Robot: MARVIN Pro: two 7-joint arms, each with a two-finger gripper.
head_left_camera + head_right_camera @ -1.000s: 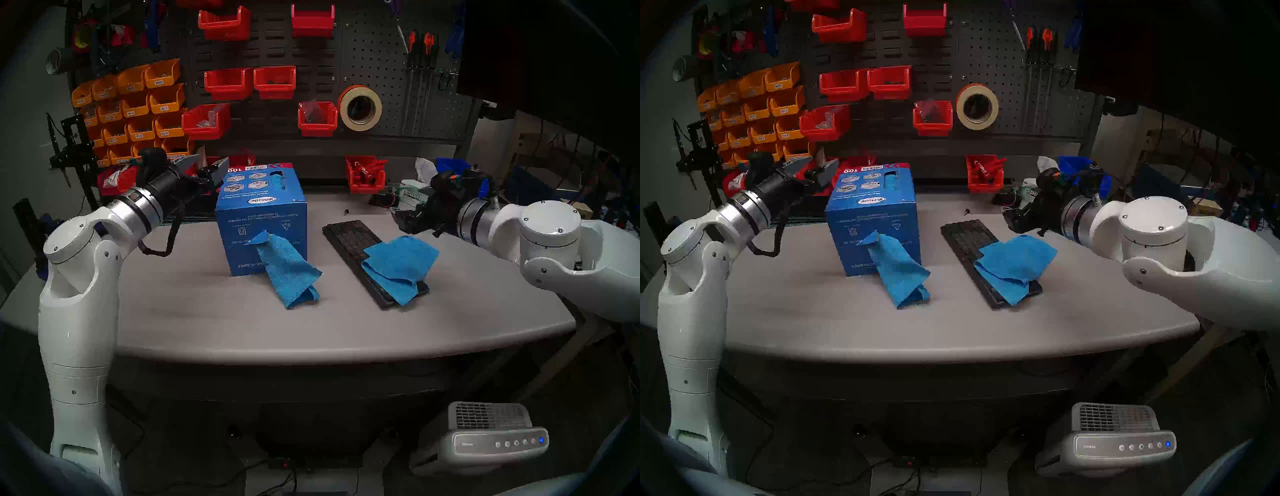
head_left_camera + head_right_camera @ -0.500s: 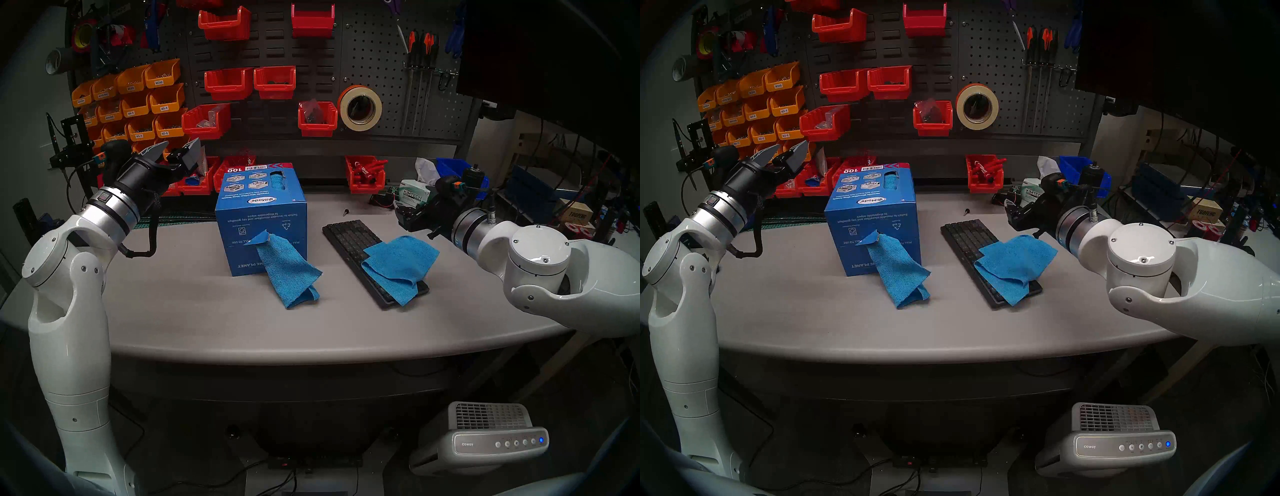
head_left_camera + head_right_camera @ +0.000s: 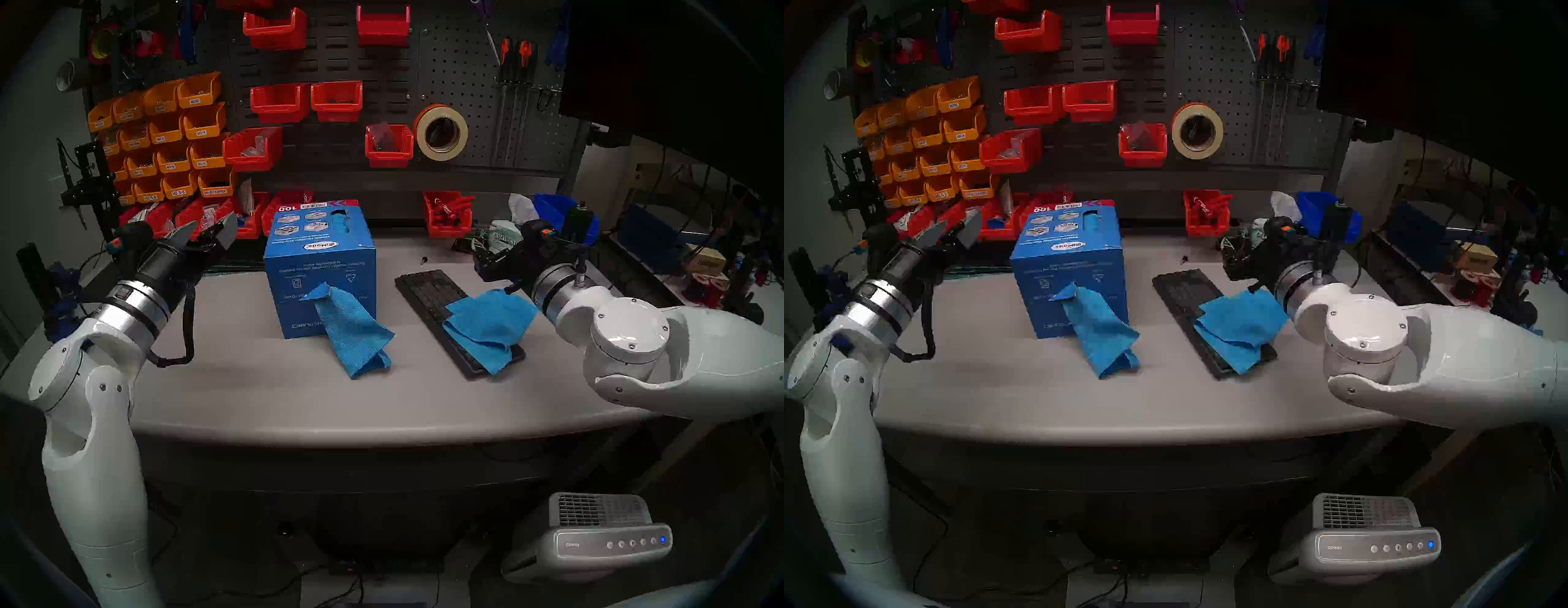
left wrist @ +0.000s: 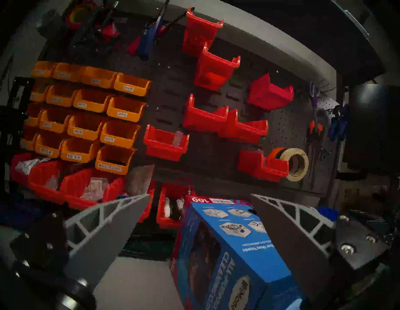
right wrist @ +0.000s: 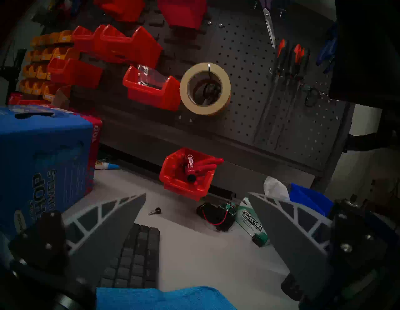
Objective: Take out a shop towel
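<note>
A blue cardboard box [image 3: 320,263] stands on the grey table [image 3: 254,390]. One blue shop towel [image 3: 354,335] hangs out of the slot in the box's front face and trails onto the table. A second blue shop towel [image 3: 488,327] lies crumpled over the near end of a black keyboard [image 3: 428,293]. My left gripper [image 3: 208,229] is open and empty, in the air left of the box, which shows in the left wrist view [image 4: 238,249]. My right gripper [image 3: 483,263] is open and empty, just behind the second towel [image 5: 162,298] and right of the keyboard [image 5: 134,255].
A pegboard with red bins [image 3: 278,102], orange bins [image 3: 169,131] and a tape roll [image 3: 441,132] backs the table. A red bin of markers [image 3: 447,214], a Kimtech tissue box [image 5: 252,220], a small screw [image 5: 154,211] and wiring lie at the back right. An air purifier [image 3: 594,539] stands on the floor.
My left gripper left the box's top corner, rose, then dropped back to the left. My right arm swung in towards the keyboard. Both towels and the box stayed still.
</note>
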